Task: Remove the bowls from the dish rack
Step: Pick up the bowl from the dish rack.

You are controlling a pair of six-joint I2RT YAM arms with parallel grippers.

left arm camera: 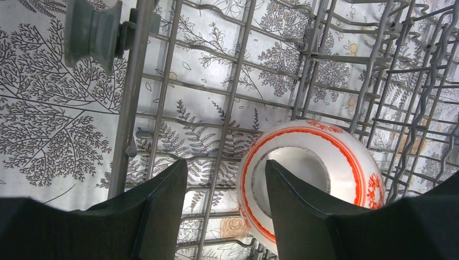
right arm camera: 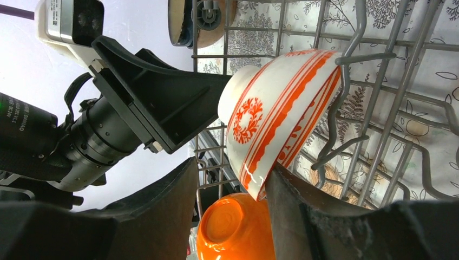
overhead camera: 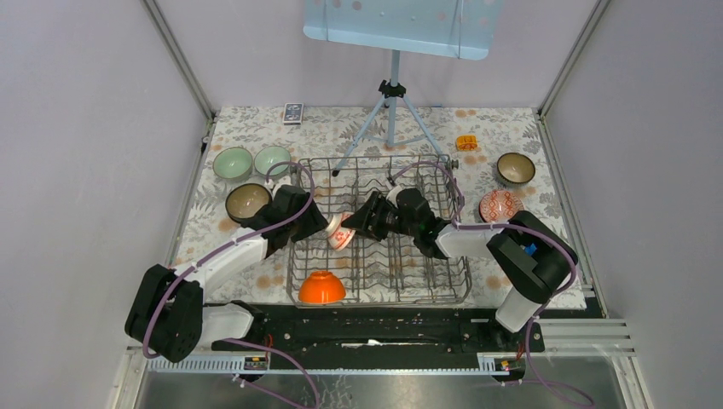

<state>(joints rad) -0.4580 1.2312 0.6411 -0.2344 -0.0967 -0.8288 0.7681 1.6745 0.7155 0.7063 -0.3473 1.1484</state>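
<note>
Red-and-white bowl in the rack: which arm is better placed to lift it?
Right, probably: the right gripper has the rim of the red-and-white bowl just inside its open jaws. The left gripper faces only the bowl's rounded foot end, its gap mostly empty.

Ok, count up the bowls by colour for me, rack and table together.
Pale green bowls: 2
Dark brown bowls: 2
Red-and-white bowls: 2
Orange bowl: 1
Total: 7
</note>
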